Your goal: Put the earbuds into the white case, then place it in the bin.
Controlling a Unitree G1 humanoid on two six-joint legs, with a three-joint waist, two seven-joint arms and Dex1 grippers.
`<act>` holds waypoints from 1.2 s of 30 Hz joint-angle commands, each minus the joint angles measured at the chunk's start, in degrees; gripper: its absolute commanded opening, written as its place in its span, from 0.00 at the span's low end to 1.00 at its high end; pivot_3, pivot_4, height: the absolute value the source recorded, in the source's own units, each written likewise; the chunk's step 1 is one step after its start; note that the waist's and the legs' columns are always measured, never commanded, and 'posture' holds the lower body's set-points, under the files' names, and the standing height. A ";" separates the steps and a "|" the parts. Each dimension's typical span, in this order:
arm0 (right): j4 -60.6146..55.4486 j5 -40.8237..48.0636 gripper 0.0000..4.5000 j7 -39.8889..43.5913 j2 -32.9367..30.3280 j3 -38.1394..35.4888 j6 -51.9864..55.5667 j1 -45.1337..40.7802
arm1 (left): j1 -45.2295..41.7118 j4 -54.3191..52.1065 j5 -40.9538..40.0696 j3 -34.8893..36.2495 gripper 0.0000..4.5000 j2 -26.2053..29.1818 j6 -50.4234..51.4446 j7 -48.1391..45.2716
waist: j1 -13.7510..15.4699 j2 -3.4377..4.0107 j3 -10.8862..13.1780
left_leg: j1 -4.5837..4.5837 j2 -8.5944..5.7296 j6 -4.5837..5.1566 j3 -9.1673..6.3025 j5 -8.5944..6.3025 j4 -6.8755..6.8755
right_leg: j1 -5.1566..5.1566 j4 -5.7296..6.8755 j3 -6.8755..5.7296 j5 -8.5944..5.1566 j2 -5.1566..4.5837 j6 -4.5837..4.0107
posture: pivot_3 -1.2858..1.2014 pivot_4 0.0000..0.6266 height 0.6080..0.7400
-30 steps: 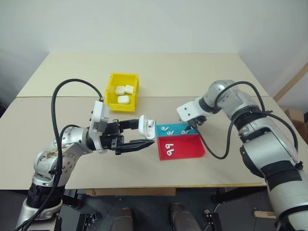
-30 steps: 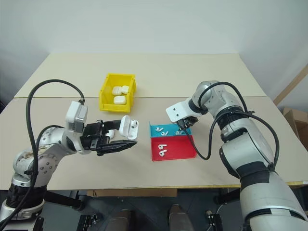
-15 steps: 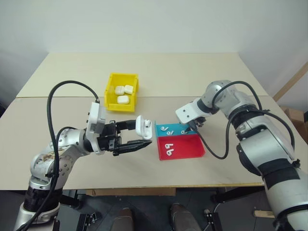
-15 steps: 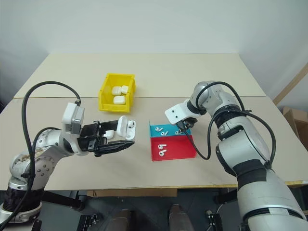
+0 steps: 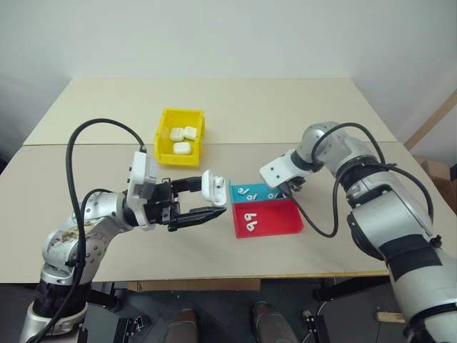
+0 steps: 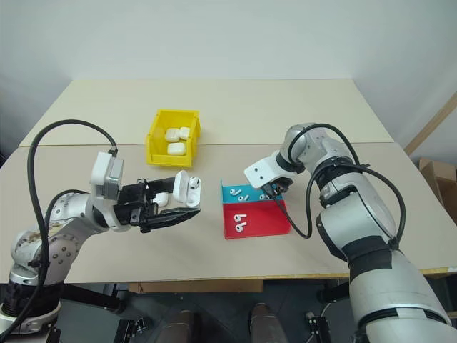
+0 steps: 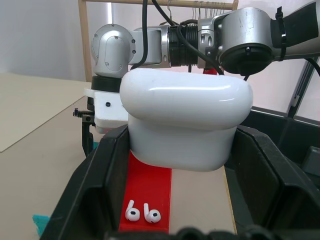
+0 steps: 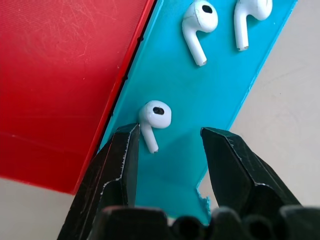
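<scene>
While gripping the white case by its base, holds level above the bench near its front edge: left gripper, fingers clenched on the case, lid hinged up. Down over the blue tray at its right end: right gripper, fingers parted with nothing between the tips, straddling one of the earbuds (stem just beside one fingertip, contact not clear). Two more earbuds farther along the same tray. Touching the blue tray's front edge: red tray, with another pair at its left end. Toward the back left of the bench, well apart from both trays: the bin, yellow, holding three closed cases.
</scene>
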 commanded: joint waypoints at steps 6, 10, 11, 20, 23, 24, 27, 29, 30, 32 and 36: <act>1.00 -1.66 0.53 -1.70 0.88 -0.58 -1.14 -1.55 | 0.17 -2.49 -1.01 1.59 0.62 0.47 -1.24 0.39 | 0.00 0.00 0.00 | 0.00 0.00 0.00 0.00 0.00 0.00 | 0.00 0.00 0.00 0.00 0.00 0.00 | 0.52 0.24 1.00; 1.14 -1.52 0.53 -1.52 1.14 -0.83 -1.42 -1.21 | 0.08 -2.80 -1.07 1.58 0.62 0.58 -1.03 0.73 | 0.00 0.00 0.00 | 0.00 0.00 0.00 0.00 0.00 0.00 | 0.00 0.00 0.00 0.00 0.00 0.00 | 0.52 0.24 1.00; 1.20 -1.53 0.53 -1.66 1.26 -0.88 -1.16 -1.13 | 0.07 -2.85 -1.09 1.58 0.62 0.62 -1.00 0.80 | -0.01 0.00 0.00 | 0.00 0.00 0.00 0.00 0.00 0.00 | 0.00 0.00 0.00 0.00 0.00 0.00 | 0.52 0.24 1.00; 1.94 -1.35 0.53 -3.67 1.82 -1.86 2.90 -0.80 | 0.19 -2.19 -0.97 1.63 0.62 1.02 -1.31 0.25 | -0.01 0.00 0.00 | 0.02 -0.01 0.00 -0.01 0.00 0.00 | 0.02 0.02 0.00 0.00 0.00 0.00 | 0.52 0.24 1.00; 1.93 -1.25 0.53 -3.40 1.79 -2.05 2.84 -0.69 | -0.06 -1.60 -0.74 1.48 0.62 1.07 -1.52 -0.13 | -0.02 0.00 0.00 | 0.03 0.00 0.00 -0.01 0.00 0.00 | 0.02 0.02 0.00 0.00 0.00 0.00 | 0.52 0.24 1.00; 1.97 -1.21 0.53 -3.33 1.82 -2.11 2.87 -0.66 | -0.18 -1.39 -0.64 1.42 0.62 1.07 -1.58 -0.24 | -0.02 0.00 0.00 | 0.03 0.00 0.00 -0.01 0.00 0.00 | 0.02 0.02 0.00 0.00 0.00 0.00 | 0.52 0.24 1.00; 2.10 -0.61 0.53 -2.86 2.19 -2.62 3.59 -0.48 | -0.35 -1.21 -0.31 1.14 0.62 0.93 -1.72 -0.32 | -0.02 0.00 0.00 | 0.03 0.00 0.00 0.00 0.00 0.00 | 0.02 0.02 0.00 0.00 0.00 0.00 | 0.52 0.24 1.00; 2.13 0.22 0.53 -1.87 2.59 -3.33 4.42 -0.32 | -0.05 -1.66 -0.23 1.08 0.62 0.88 -1.75 -0.17 | -0.03 0.00 0.00 | 0.03 0.00 0.00 -0.01 0.00 0.00 | 0.02 0.02 0.00 0.00 0.00 0.00 | 0.52 0.24 1.00; 2.03 0.24 0.53 -1.64 2.70 -3.48 4.52 -0.23 | 0.20 -1.92 -0.26 1.14 0.62 0.92 -1.75 -0.12 | -0.05 0.00 0.00 | 0.03 0.00 0.00 -0.01 0.00 0.00 | 0.02 0.02 0.00 0.00 0.00 0.00 | 0.52 0.24 1.00; 1.87 -0.42 0.53 -2.16 2.74 -3.30 4.51 -0.02 | 0.53 -2.25 -0.33 1.28 0.62 1.04 -1.71 -0.08 | -0.06 0.00 0.00 | 0.03 0.00 0.00 -0.01 0.00 0.00 | 0.02 0.02 0.00 0.00 0.01 0.00 | 0.52 0.24 1.00; 1.99 -0.97 0.53 -2.45 2.78 -3.00 4.58 0.25 | 0.63 -2.40 -0.34 1.35 0.62 1.19 -1.62 -0.02 | -0.05 0.00 0.00 | 0.03 0.00 0.00 -0.01 0.00 0.00 | 0.02 0.02 0.00 0.00 0.00 0.00 | 0.52 0.24 1.00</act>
